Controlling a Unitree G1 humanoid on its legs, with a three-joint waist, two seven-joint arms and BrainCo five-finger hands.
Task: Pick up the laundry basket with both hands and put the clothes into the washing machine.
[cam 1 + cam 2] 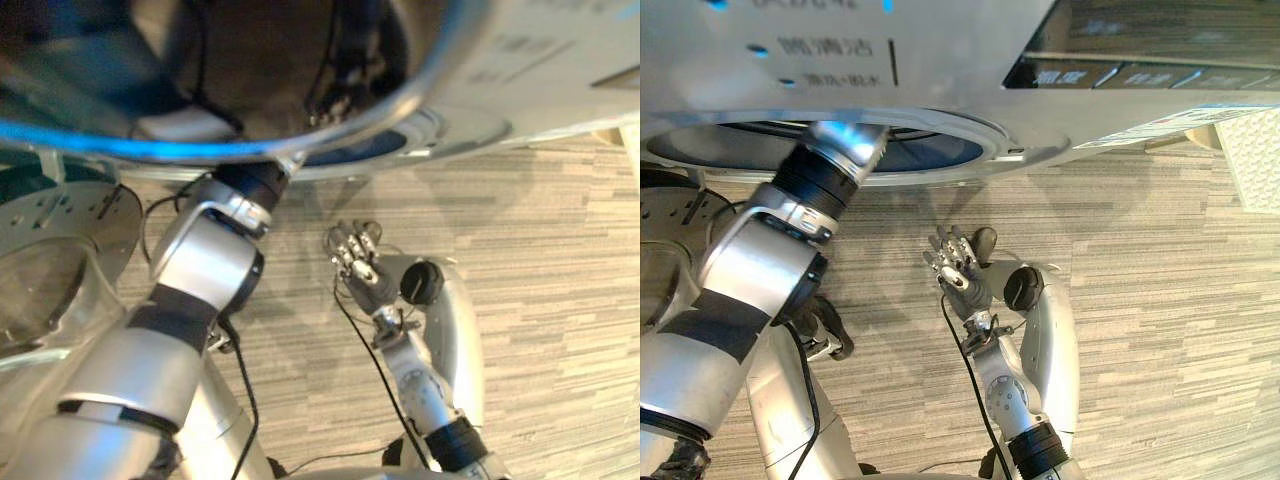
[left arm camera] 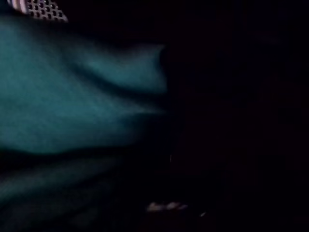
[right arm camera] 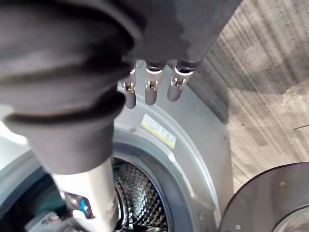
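The washing machine's round opening (image 1: pixel 970 158) faces me, and my left forearm (image 1: pixel 825 165) reaches into it, so that hand is hidden inside the drum. In the left wrist view a teal cloth (image 2: pixel 72 106) lies in the dark drum, with a patch of the perforated drum wall (image 2: pixel 41 8) beside it. My right hand (image 1: pixel 958 262) hangs low over the carpet in front of the machine, its fingers (image 3: pixel 150 92) straight and holding nothing. The right wrist view also shows my right thumb in front of the drum.
The machine's glass door (image 1: pixel 60 260) stands swung open on my left. A white latticed thing (image 1: pixel 1255 160), possibly the laundry basket, sits at the far right edge. Striped grey carpet (image 1: pixel 1160 300) stretches out to the right of my arms.
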